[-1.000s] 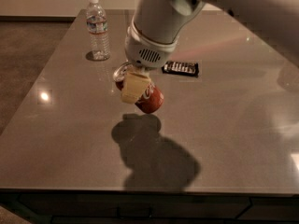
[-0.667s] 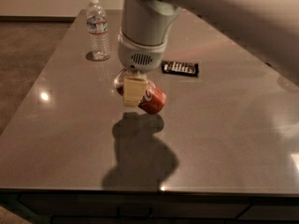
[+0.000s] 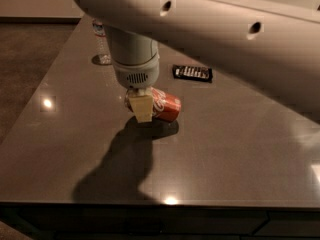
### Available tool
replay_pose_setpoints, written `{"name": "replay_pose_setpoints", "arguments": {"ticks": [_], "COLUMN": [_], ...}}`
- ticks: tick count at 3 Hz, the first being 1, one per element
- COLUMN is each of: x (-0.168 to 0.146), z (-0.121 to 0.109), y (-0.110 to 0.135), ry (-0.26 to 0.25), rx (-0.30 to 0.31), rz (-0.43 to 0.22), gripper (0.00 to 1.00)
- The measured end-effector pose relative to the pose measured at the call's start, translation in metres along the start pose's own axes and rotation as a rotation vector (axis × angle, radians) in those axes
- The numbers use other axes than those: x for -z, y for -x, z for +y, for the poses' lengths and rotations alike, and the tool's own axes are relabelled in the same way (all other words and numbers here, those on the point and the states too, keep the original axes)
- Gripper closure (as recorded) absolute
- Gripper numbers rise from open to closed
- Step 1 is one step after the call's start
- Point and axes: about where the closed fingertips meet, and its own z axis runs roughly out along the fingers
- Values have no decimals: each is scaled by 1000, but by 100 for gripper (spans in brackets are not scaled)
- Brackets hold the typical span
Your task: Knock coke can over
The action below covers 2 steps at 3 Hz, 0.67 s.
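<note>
The coke can (image 3: 164,105) is red with white script and is on its side just above the grey table (image 3: 235,149), its length running left to right. My gripper (image 3: 141,108) hangs from the grey wrist right at the can's left end. One cream fingertip (image 3: 142,109) stands in front of the can and hides that end.
A clear plastic water bottle (image 3: 101,40) stands at the back left, mostly hidden behind my arm. A flat black packet (image 3: 193,73) lies behind the can to the right. My arm spans the top of the view. The table's front edge (image 3: 160,202) is near.
The can has gone from tilted in the gripper to nearly level just above the table. My arm has swung in and now covers the top of the view.
</note>
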Motion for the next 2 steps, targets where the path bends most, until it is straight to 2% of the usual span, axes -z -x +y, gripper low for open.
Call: {"name": "replay_pose_setpoints", "arguments": {"ticks": [1,2], "x": [-16,-25], "z": [-1,-3], "y": [1,2], "ry": [-7,-17], "rx": [47,91], "rz": [86,129], "gripper": [59,35]}}
